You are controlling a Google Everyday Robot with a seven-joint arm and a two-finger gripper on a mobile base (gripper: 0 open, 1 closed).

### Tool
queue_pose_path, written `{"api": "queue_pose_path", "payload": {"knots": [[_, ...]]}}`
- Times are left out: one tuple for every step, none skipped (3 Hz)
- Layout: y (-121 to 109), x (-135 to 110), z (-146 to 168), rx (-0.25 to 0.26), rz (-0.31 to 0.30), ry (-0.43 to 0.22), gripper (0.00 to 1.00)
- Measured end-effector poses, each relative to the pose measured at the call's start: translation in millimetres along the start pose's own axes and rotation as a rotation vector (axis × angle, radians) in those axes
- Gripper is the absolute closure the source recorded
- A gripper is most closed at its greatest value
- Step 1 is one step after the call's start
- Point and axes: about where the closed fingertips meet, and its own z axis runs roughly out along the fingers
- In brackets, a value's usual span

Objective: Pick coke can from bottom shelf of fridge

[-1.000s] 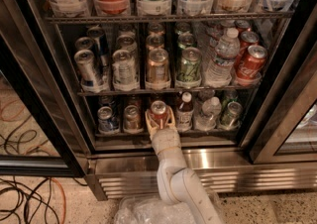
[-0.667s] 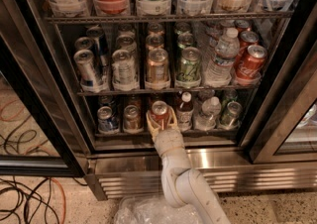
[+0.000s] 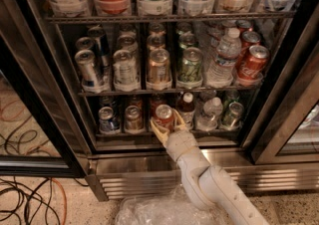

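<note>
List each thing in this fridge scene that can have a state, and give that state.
Fridge door, open.
Coke can, upright, at the front of the bottom shelf.
End effector, reached inside the fridge, at that can.
Water bottle, upright, capped, one shelf up.

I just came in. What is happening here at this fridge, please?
A robot arm reaches up from below into the open fridge. Its claw is at the front of the bottom shelf, around the lower part of the red coke can. The can stands upright between a brownish can and a small white-capped bottle. It is not yet lifted out of its place on the shelf. Whether the claw grips it firmly cannot be seen.
</note>
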Motion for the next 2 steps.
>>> {"api": "queue_pose_path", "payload": {"knots": [[15.4,-7.7,-14.0,-0.144,0.029,0.013,1.00],[22.3,-22.3,-14.3,-0.183,0.010,-0.006,1.00]]}}
